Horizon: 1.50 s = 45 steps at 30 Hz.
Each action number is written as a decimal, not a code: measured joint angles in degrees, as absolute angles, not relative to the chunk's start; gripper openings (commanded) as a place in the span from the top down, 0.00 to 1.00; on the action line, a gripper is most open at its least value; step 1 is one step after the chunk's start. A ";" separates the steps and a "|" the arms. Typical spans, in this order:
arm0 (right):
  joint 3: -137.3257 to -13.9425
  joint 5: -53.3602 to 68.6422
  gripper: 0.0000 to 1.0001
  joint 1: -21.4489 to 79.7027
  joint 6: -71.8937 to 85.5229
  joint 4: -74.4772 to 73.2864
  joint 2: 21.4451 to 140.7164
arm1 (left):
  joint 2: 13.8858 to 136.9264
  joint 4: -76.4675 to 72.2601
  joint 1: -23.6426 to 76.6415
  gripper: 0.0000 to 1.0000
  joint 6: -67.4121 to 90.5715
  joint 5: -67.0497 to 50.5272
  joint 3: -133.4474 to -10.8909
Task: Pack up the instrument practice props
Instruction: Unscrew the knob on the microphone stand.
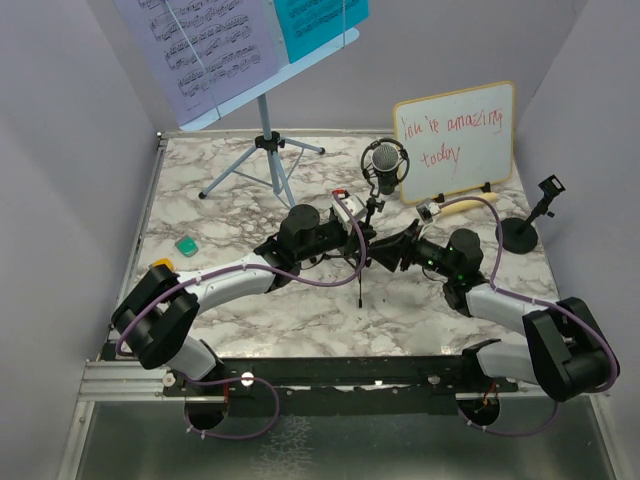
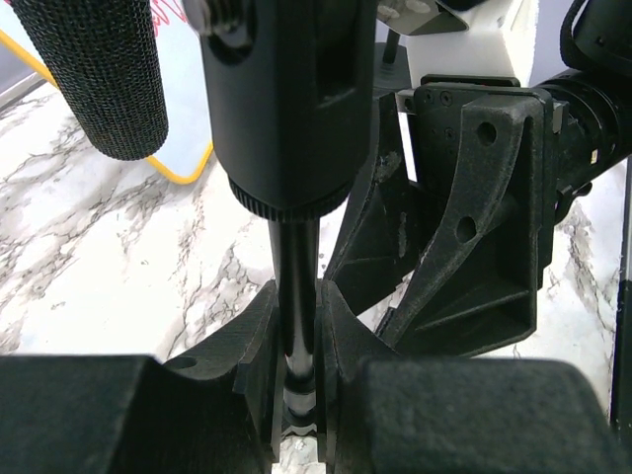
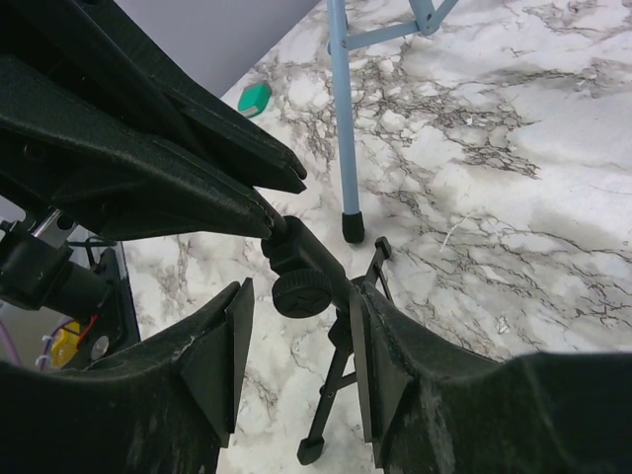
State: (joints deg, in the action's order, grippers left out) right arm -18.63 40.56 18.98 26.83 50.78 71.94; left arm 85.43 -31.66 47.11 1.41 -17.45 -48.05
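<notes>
- Top view: the table [image 1: 250,310] has a glossy white-and-grey marble pattern. Plain pale walls [image 1: 60,150] close it in on three sides, and a metal rail runs along its near edge.
- The light-blue music rack [image 1: 272,150] stands on thin tubular legs toward the far left corner. Its ledge carries a printed music sheet [image 1: 205,45] and a cyan sheet [image 1: 320,20] side by side.
- The black studio microphone [image 1: 385,160], with a rounded mesh head, is mid-table toward the far edge, just left of the wood-framed whiteboard [image 1: 455,140].
- The left end effector [image 1: 352,238] and right end effector [image 1: 388,250] meet just below the microphone, at its stand.
- A cream handheld microphone [image 1: 462,207] lies at the whiteboard's foot. The black round-base pole [image 1: 520,235] stands by the right edge.
- A green block [image 1: 185,244] and an orange block [image 1: 160,264] sit near the left edge.
- Left wrist view: the left end effector's matte, grainy fingers [image 2: 262,346] are clamped tight on the microphone's thin glossy stem. The smooth cylindrical body and woven mesh head rise above them.
- The right end effector's ribbed plastic frame is just beside the stem, on the right.
- Right wrist view: the right end effector [image 3: 301,296] is partly open, its pads on either side of the small tripod [image 3: 336,385] at its knurled knob.
- Both pads stand apart from the knob.
- The tripod's thin legs hang spread open over the marble.
- A blue rack leg with a black rubber foot stands just beyond.
</notes>
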 measured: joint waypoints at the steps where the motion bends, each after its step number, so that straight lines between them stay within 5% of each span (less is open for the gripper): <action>1: -18.63 40.64 0.55 19.00 26.76 50.98 71.99 | 85.41 -31.66 47.11 1.00 1.26 -17.58 -48.01; 13: -18.11 41.25 0.99 18.87 26.22 53.28 73.10 | 85.38 -31.59 47.11 1.00 0.54 -18.02 -47.92; 25: -17.61 38.37 0.99 22.57 10.20 52.51 71.24 | 84.20 -29.02 46.96 1.00 -0.32 -17.65 -47.94; 45: -18.26 -0.23 0.97 47.24 -58.83 47.99 71.09 | 83.50 -25.02 44.45 1.00 -1.63 -17.10 -49.23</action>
State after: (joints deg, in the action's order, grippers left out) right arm -18.26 -0.23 47.24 -58.83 47.99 71.09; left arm 83.50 -25.02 44.45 -1.63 -17.10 -49.23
